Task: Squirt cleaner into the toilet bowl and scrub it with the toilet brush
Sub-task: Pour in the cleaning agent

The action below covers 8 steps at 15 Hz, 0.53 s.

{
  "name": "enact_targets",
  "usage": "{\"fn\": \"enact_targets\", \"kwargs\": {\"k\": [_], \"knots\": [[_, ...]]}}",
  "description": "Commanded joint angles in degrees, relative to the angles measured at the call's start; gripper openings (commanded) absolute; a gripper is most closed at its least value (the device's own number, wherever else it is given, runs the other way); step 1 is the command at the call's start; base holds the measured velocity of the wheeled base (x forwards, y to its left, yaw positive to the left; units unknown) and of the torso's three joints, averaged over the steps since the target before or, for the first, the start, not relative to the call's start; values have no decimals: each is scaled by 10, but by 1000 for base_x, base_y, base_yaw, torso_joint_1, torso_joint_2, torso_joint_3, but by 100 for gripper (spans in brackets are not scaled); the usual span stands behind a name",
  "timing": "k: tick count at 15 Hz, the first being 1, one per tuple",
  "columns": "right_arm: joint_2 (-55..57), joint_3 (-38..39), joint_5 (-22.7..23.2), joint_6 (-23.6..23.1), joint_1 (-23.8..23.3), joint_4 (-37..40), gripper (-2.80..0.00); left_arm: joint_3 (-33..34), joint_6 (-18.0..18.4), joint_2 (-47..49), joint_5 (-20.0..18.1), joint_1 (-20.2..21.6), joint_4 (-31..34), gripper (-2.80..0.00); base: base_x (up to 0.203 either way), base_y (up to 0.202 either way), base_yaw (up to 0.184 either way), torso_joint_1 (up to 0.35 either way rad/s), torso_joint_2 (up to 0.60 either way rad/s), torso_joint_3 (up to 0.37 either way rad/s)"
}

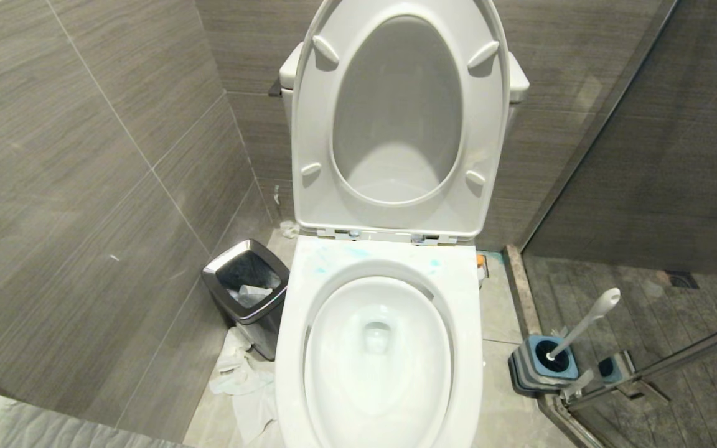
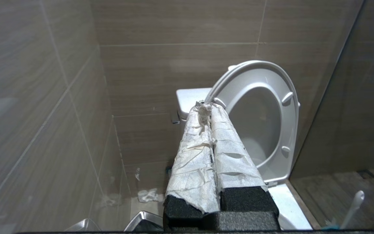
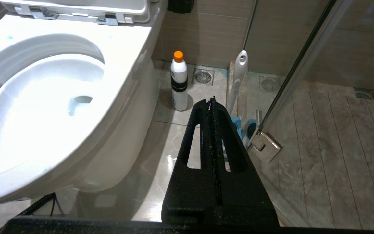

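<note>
Grey streaked tiles [image 1: 84, 155], glossy oval toilet bowl [image 1: 377, 354].

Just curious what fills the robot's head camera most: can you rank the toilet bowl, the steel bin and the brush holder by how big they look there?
1. toilet bowl, by far the largest.
2. steel bin.
3. brush holder, smallest, clearly smaller than the bin.

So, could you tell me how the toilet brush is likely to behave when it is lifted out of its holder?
The toilet brush has a long slim plastic handle, so it is probably light and fairly stiff. It leans in its holder, so that could tip or drag along if the head catches. The smooth white handle may be slippery in a gripper.
</note>
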Motion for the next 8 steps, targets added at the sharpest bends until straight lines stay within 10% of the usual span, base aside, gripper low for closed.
{"fn": "enact_targets", "kwargs": {"k": [1, 8], "knots": [[0, 14, 0, 0, 0, 0, -280, 23, -9, -61, -1, 18, 0, -280, 0, 0, 0, 0, 0, 0], [0, 14, 0, 0, 0, 0, -280, 176, -18, -245, -55, 61, 70, -280, 0, 0, 0, 0, 0, 0]]}}
